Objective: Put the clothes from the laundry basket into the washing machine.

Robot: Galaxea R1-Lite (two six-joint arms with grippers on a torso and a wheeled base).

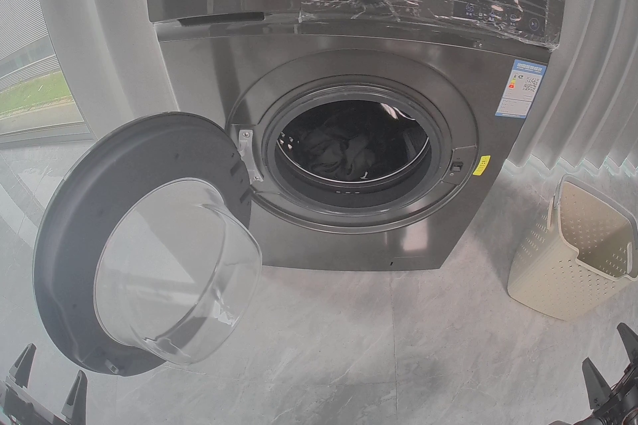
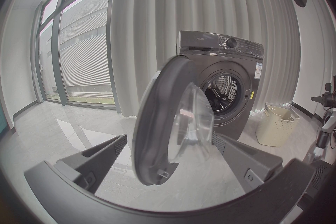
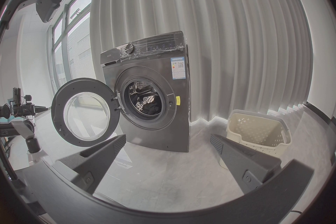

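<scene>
The grey washing machine (image 1: 345, 114) stands ahead with its round door (image 1: 143, 240) swung wide open to the left. Dark clothes (image 1: 335, 151) lie inside the drum, also seen as dark clothes (image 3: 150, 107) in the right wrist view. The cream perforated laundry basket (image 1: 578, 254) sits on the floor right of the machine, and no clothes show inside the basket (image 3: 259, 130). My left gripper (image 1: 46, 383) is low at the front left, open, holding nothing. My right gripper (image 1: 615, 363) is low at the front right, open, holding nothing. In the left wrist view the door (image 2: 168, 123) stands close before the left gripper (image 2: 168, 151).
Pale pleated curtains (image 1: 591, 48) hang behind the machine. A large window (image 2: 80, 49) is to the left. Glossy grey tile floor (image 1: 372, 346) lies open between me and the machine.
</scene>
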